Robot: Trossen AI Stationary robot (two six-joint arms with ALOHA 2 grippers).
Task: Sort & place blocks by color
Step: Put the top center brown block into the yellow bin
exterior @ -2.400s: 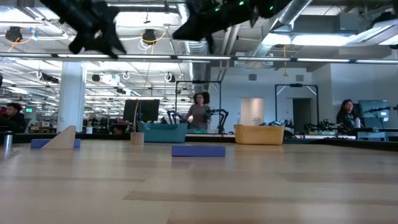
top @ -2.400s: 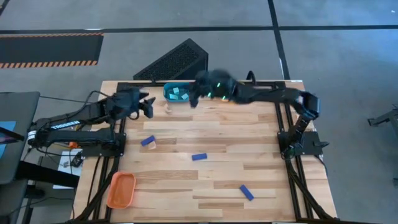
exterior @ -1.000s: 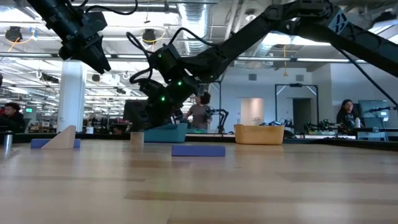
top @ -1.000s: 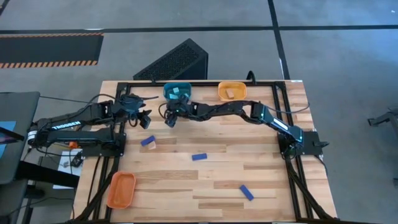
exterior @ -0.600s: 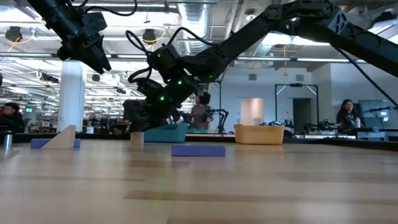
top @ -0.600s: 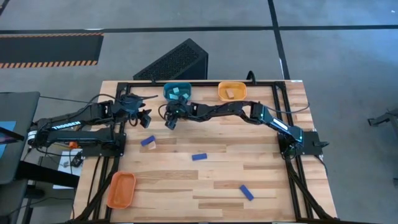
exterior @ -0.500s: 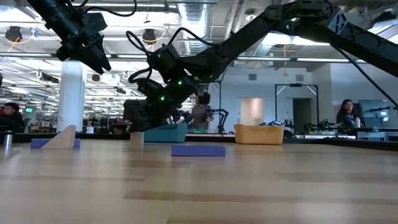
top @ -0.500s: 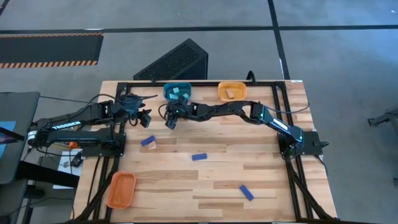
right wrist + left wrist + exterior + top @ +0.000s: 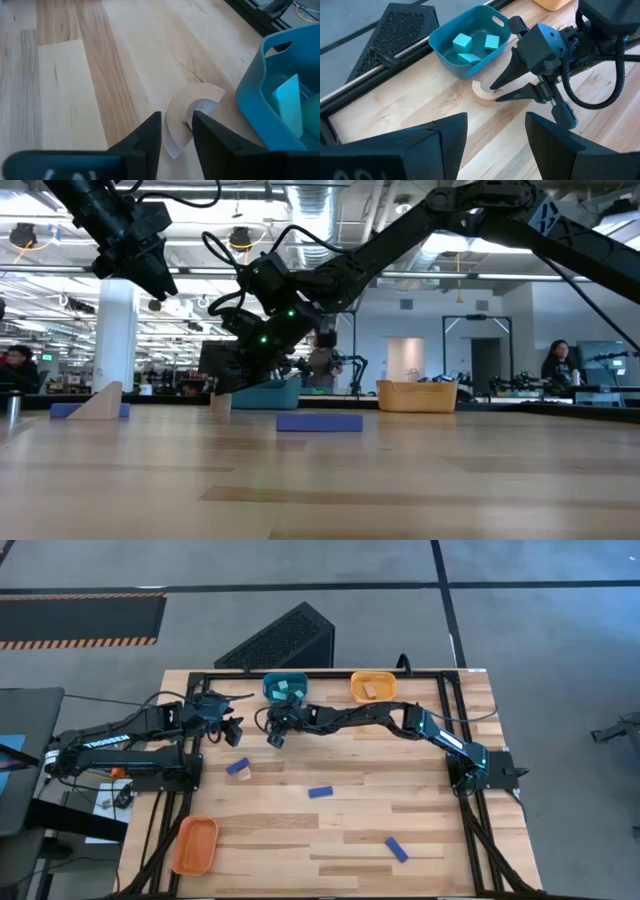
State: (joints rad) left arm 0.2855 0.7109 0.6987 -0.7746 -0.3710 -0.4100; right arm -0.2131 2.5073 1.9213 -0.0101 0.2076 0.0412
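A pale tan arch block point(image 9: 195, 97) lies flat on the table beside the teal tray point(image 9: 285, 688), which holds cyan blocks point(image 9: 462, 41). My right gripper point(image 9: 274, 736) reaches across from the right and is closing on this arch. My left gripper point(image 9: 237, 725) hovers open above the table's left side, close by. Three dark blue blocks point(image 9: 238, 767), point(image 9: 320, 792), point(image 9: 397, 850) lie flat on the wood. A tan wedge point(image 9: 100, 400) rests against the leftmost blue one. One tan block point(image 9: 368, 691) sits in the far orange tray. My right gripper has the arch block's curved band point(image 9: 175, 120) between its two open fingers, one finger point(image 9: 150, 135) outside the curve and one point(image 9: 210, 132) inside it. The fingers come slanting down from the table's right, across the band. The arch lies flat on the table.
The far orange tray point(image 9: 372, 687) stands right of the teal one. A second orange tray point(image 9: 195, 843) sits at the near left corner. A black perforated wedge point(image 9: 280, 638) lies beyond the far edge. Bare wood spans the table's middle and right. People show in the room behind.
My right gripper has moved sideways and come far down to the arch block. The arch and the other blocks have not moved.
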